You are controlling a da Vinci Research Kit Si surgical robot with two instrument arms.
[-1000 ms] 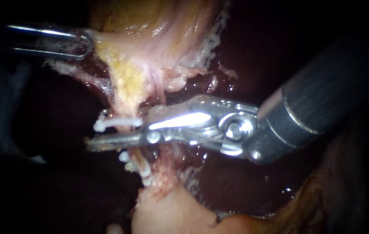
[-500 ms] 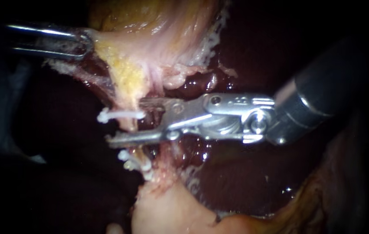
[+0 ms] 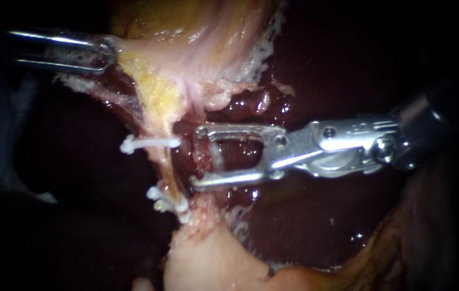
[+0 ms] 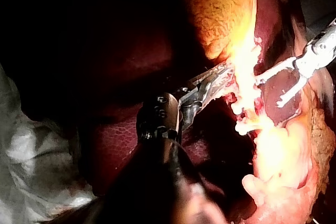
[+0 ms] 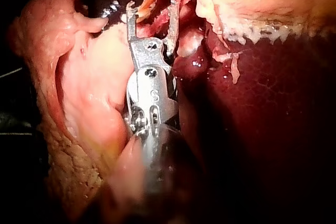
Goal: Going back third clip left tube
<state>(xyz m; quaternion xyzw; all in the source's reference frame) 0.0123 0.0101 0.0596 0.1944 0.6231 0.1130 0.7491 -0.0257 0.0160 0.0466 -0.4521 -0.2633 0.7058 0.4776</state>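
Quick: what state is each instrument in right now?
Left instrument: shut on the pale yellow-pink tissue.
Right instrument: open, gripping nothing.

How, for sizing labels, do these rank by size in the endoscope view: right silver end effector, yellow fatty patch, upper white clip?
Right silver end effector
Yellow fatty patch
Upper white clip
Camera nearness may flatter the first.

Surgical bench lab: bare liver, clips on tube, white sheeting.
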